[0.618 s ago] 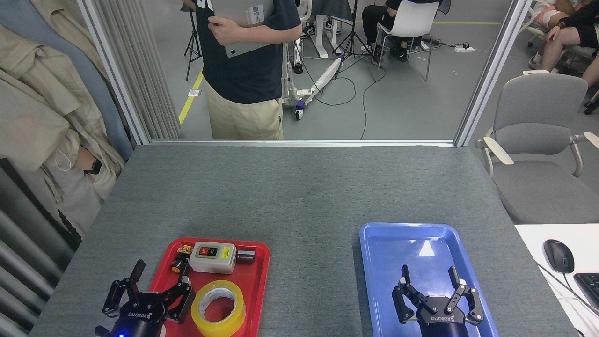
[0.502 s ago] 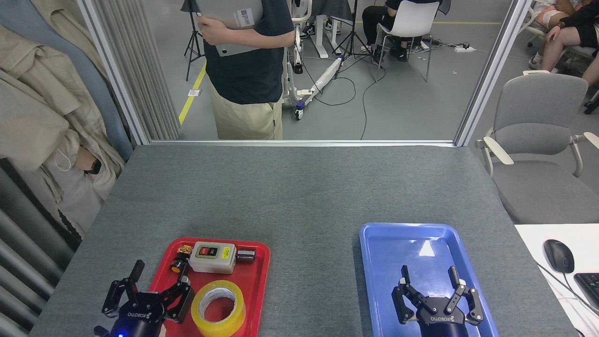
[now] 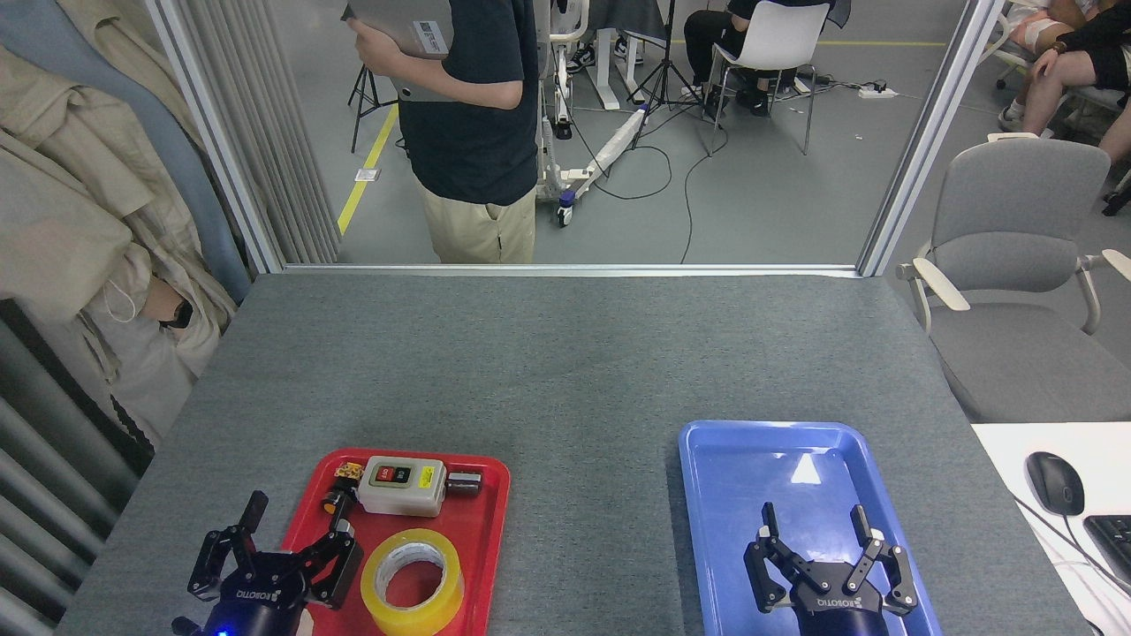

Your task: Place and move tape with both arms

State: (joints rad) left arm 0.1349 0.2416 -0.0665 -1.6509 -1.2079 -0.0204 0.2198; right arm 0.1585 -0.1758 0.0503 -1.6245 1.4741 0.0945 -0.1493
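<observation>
Left gripper, fingers spread wide, hovers beside the tape at the red tray's left edge; right gripper waits open-fingered. Straddling the roll's wall should grip best.

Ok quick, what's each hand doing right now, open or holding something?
Left hand: open, empty, beside the tape.
Right hand: open, empty, over the blue tray.

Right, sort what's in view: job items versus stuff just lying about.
Job:
tape
left claw
right claw
red tray
blue tray

Lying about:
switch box
mouse
keyboard
chair
</observation>
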